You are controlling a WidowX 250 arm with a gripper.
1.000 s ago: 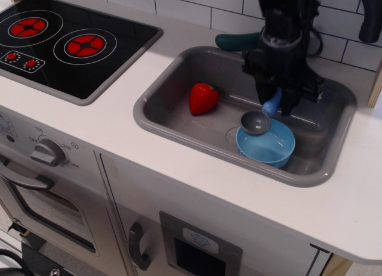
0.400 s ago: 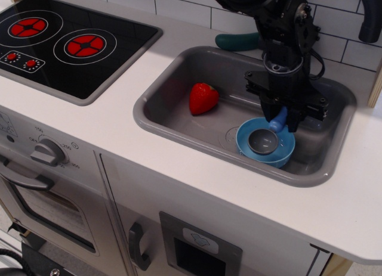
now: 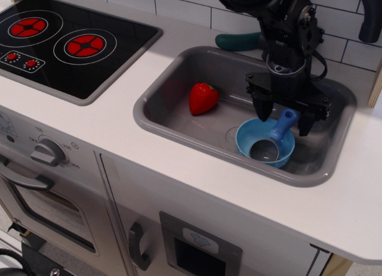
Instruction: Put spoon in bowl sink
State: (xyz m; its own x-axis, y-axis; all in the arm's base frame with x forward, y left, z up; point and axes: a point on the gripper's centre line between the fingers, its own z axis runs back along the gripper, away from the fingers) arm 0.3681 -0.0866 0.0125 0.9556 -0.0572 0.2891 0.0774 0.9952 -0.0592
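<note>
I see the gripper (image 3: 285,116) hanging over the right half of the grey sink (image 3: 156,119) with its jaws spread apart and the spoon's blue handle between them. The spoon (image 3: 273,139) lies in the blue bowl (image 3: 246,139), grey scoop down in the bowl and blue handle leaning up over the back rim, between the two fingers but free of them as far as I can tell. The bowl sits on the sink floor toward the front right. A red strawberry (image 3: 203,98) lies on the sink floor, well apart to the left. The white counter (image 3: 107,118) runs around the sink, a black stove (image 3: 71,46) with red burners sits at the left, white tile backs it all, and a teal handle (image 3: 236,42) lies behind the sink.
</note>
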